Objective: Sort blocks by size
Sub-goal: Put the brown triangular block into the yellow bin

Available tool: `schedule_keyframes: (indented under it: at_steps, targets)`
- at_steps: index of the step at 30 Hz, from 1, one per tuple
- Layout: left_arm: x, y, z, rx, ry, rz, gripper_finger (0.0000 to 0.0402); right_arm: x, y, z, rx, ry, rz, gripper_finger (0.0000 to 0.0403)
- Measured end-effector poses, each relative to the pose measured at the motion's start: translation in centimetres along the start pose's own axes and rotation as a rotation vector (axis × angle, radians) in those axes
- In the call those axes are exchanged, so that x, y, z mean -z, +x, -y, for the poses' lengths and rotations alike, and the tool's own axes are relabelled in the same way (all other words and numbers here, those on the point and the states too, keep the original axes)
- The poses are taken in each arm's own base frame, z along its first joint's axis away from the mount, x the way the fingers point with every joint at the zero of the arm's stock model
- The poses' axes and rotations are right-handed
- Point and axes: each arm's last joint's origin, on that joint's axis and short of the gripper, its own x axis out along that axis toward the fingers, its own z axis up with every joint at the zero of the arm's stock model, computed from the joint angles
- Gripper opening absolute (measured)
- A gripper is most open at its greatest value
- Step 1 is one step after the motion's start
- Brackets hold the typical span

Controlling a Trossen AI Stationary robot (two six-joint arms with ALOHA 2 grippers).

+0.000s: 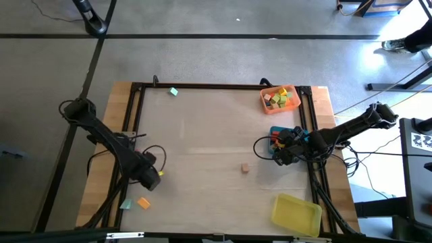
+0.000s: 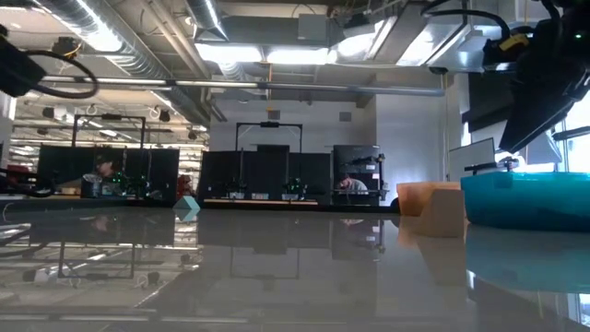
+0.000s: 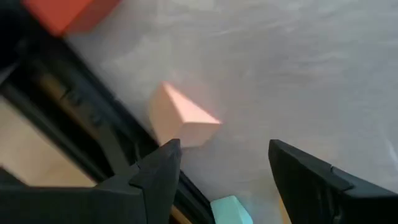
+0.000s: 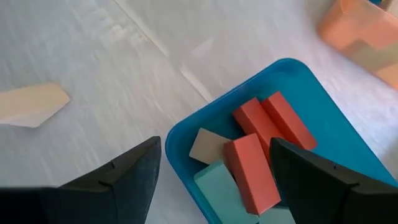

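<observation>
Sorting partly done: orange tray and blue tray hold blocks, yellow tray looks empty; loose blocks left are tan, teal, orange, red and peach; left gripper part open near the peach one, right gripper open over the blue tray.

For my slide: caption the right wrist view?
Open right gripper over blue tray holding red, tan, teal blocks.

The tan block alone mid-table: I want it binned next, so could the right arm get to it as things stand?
Probably yes. The tan block lies alone on bare table, nothing beside it. The right gripper, its fingers open and empty, hovers over the blue tray nearby.
</observation>
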Motion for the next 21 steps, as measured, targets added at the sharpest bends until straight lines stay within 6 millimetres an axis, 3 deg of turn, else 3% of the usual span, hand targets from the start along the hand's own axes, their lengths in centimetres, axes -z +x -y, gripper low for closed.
schedule_keyframes:
  at_steps: [9, 21]
  targets:
    - [0.9, 0.5, -0.7, -0.067, -0.135, 0.027, 0.023, -0.3, 0.0, -0.3, -0.015, -0.012, 0.043, 0.0296]
    - [0.5, 4.2, -1.3, -0.012, -0.098, 0.005, 0.023, -0.3, 0.0, -0.3, -0.018, -0.02, 0.045, 0.0296]
